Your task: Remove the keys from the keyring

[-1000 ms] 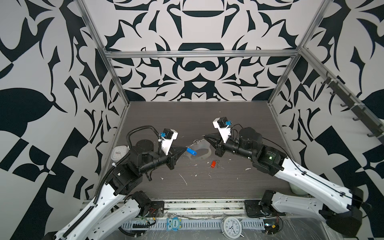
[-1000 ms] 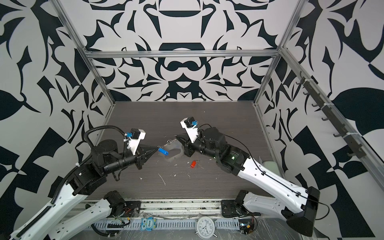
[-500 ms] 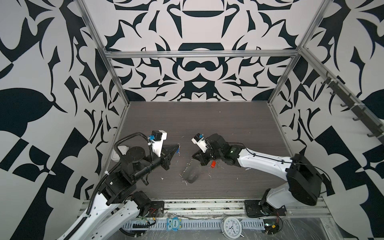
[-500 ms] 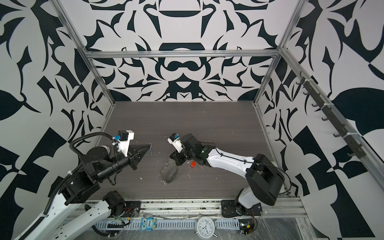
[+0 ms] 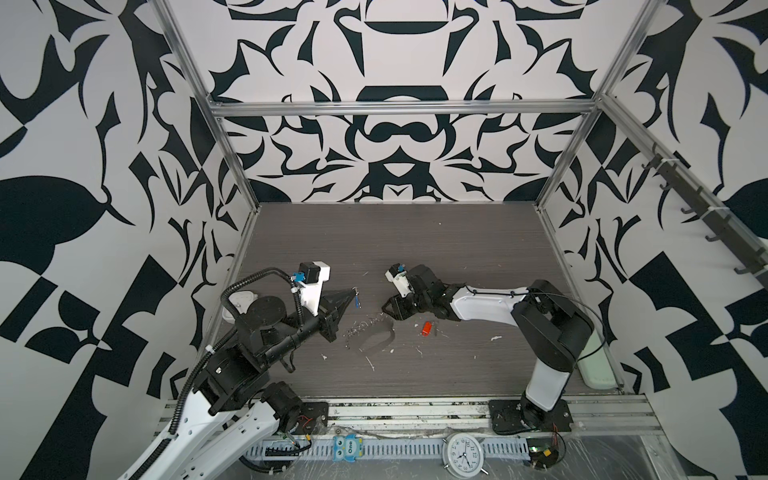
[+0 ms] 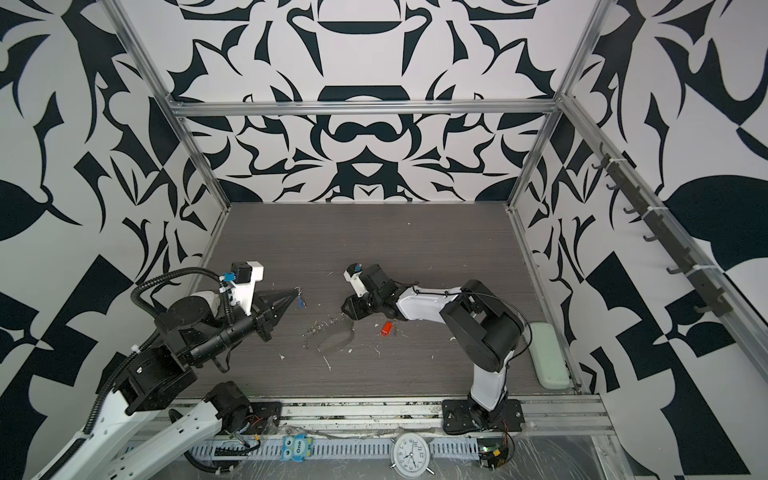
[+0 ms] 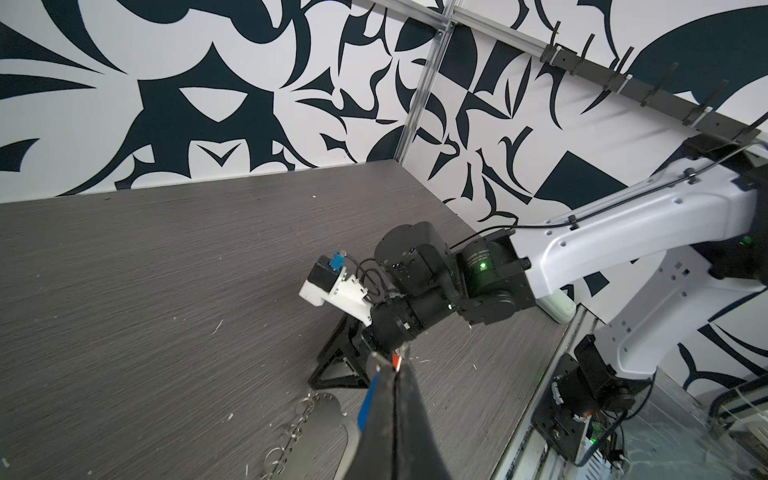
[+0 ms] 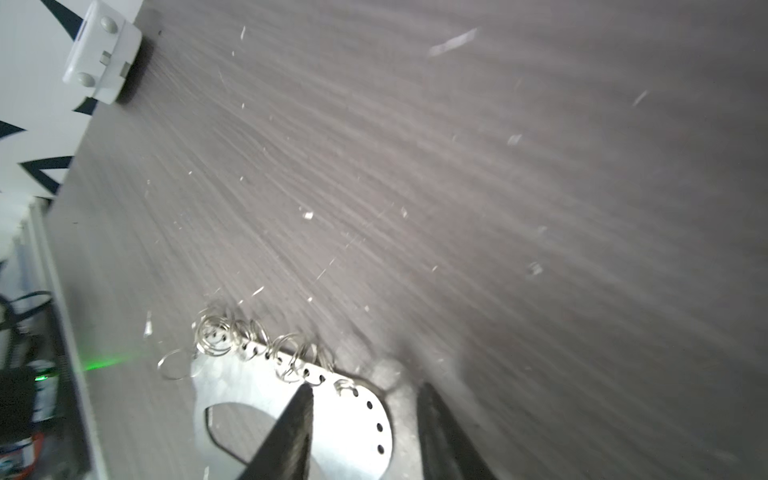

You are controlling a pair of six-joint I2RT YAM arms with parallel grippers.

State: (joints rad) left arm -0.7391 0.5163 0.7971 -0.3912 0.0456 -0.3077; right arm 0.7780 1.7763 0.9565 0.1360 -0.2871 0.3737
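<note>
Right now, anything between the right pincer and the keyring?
Nothing visible. The right pincer stands open right at the keyring, partly over its plate. The red-tagged key lies off to the side, apart from both.

Beyond the keyring (image 5: 376, 337), bare counter (image 5: 395, 241) open to the back wall (image 5: 395, 166). Nearer than the keyring, open as well, save for small white scraps (image 5: 370, 362). Hemmed in at the keyring's far right end by the right gripper (image 5: 386, 311), jaws apart astride that end. Just right of the keyring, a red-tagged key (image 5: 425, 328) lying flat. Far-left of the keyring, raised, the left gripper (image 5: 352, 292) clamped on a hanging blue-tagged key (image 5: 357, 301); narrow gap between.
</note>
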